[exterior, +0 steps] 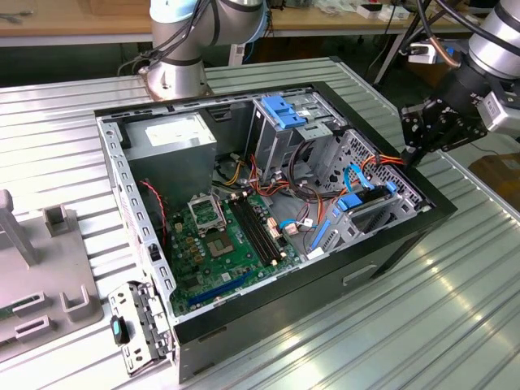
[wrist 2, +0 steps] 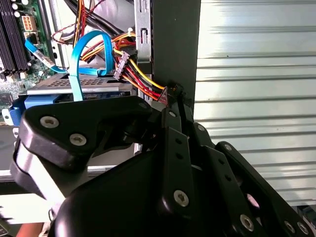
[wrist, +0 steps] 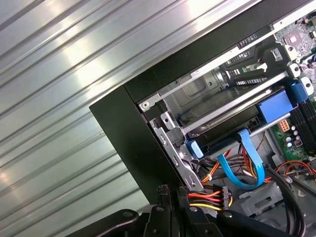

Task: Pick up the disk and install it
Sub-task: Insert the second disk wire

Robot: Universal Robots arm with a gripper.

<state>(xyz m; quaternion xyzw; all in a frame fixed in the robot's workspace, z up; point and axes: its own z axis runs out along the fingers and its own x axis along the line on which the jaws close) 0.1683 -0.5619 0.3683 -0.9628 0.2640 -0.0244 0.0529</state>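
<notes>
The disk (exterior: pixel 370 205) lies flat in the lower drive bay at the case's corner on the exterior view's right, its blue carrier rail (wrist 2: pixel 34 104) showing at the end. A thin blue cable (wrist 2: pixel 79 54) loops up from the disk (wrist: pixel 232 129). My gripper (exterior: pixel 412 158) hangs over the case's rim just beyond that bay. Its fingers (wrist 2: pixel 170 95) are shut on the end of a bundle of red, yellow and black power wires (wrist: pixel 205 196) that run over the rim into the case beside the disk (wrist 2: pixel 74 88).
The open black computer case (exterior: pixel 268 305) lies on a ribbed metal table (exterior: pixel 422 325). Inside are a green motherboard (exterior: pixel 231 244), a power supply (exterior: pixel 171 134) and an upright drive cage with a blue top (exterior: pixel 284 114). A grey fixture (exterior: pixel 41 276) stands at the exterior view's left.
</notes>
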